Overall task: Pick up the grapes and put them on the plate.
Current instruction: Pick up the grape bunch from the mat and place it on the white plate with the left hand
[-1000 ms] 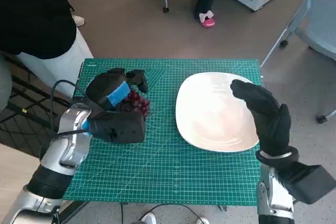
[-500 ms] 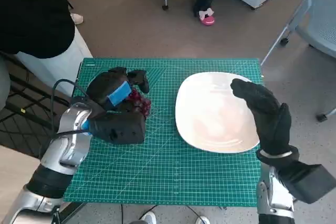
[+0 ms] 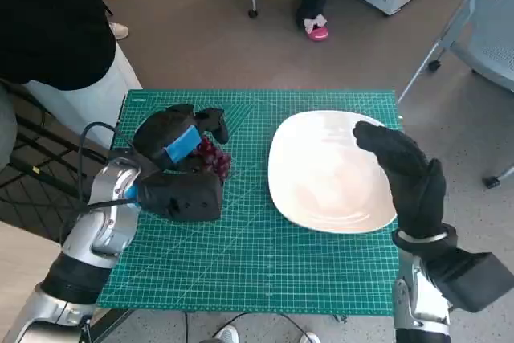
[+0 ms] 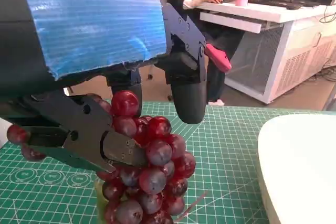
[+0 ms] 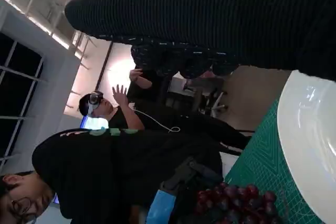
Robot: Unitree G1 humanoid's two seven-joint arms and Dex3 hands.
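Note:
A bunch of dark red grapes (image 3: 213, 158) hangs above the green cutting mat (image 3: 241, 255), left of the white plate (image 3: 325, 170). My left hand (image 3: 178, 142) is over the bunch, and its black fingers (image 4: 186, 85) close around the grapes (image 4: 149, 171) in the left wrist view. The bunch is held clear of the mat. My right hand (image 3: 401, 174) hovers over the plate's right edge, fingers apart and holding nothing. The right wrist view shows the grapes (image 5: 236, 203) beside the plate (image 5: 310, 140).
A person in black stands at the table's left corner (image 3: 56, 30). Another person's pink shoes (image 3: 316, 28) are on the floor beyond the table. Chair legs (image 3: 450, 46) stand at the right.
The left hand and the grapes have barely shifted. The right hand has stayed where it was.

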